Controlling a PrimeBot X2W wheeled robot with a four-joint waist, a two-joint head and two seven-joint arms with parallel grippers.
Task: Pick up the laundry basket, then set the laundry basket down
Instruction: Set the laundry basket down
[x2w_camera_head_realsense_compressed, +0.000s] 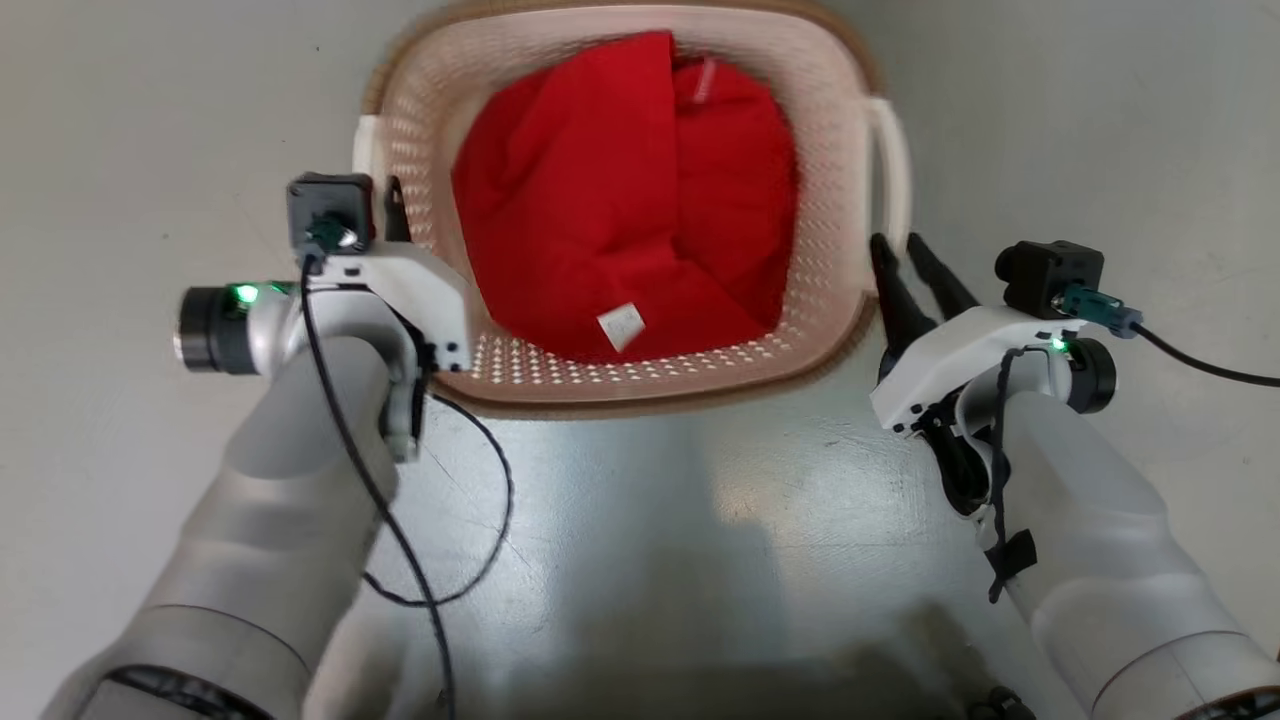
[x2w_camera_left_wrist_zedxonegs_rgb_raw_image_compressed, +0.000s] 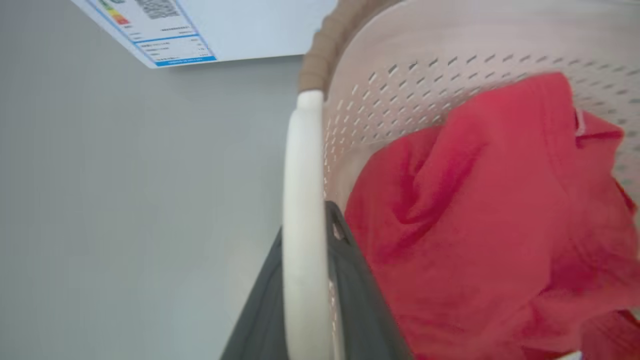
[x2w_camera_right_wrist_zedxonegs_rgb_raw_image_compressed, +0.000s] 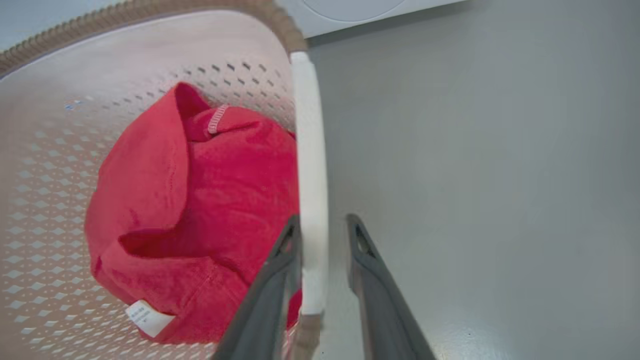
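Observation:
The laundry basket (x2w_camera_head_realsense_compressed: 640, 375), pale pink-cream with a brown woven rim, sits at the top middle of the head view and holds a red garment (x2w_camera_head_realsense_compressed: 620, 190). My left gripper (x2w_camera_head_realsense_compressed: 385, 200) is at its left side. In the left wrist view my left gripper (x2w_camera_left_wrist_zedxonegs_rgb_raw_image_compressed: 306, 225) has both dark fingers around the white left handle (x2w_camera_left_wrist_zedxonegs_rgb_raw_image_compressed: 302, 165), opening slightly. My right gripper (x2w_camera_head_realsense_compressed: 905, 250) is just below the white right handle (x2w_camera_head_realsense_compressed: 893, 170). In the right wrist view my right gripper (x2w_camera_right_wrist_zedxonegs_rgb_raw_image_compressed: 324, 220) is open, straddling the handle (x2w_camera_right_wrist_zedxonegs_rgb_raw_image_compressed: 310, 165); the inner finger touches it and a gap shows at the outer finger.
Grey floor (x2w_camera_head_realsense_compressed: 1100, 120) surrounds the basket. A white washer front with an energy label (x2w_camera_left_wrist_zedxonegs_rgb_raw_image_compressed: 165, 30) stands beyond the basket, and its lower edge (x2w_camera_right_wrist_zedxonegs_rgb_raw_image_compressed: 350, 7) shows in the right wrist view. A black cable (x2w_camera_head_realsense_compressed: 480, 520) loops from my left arm.

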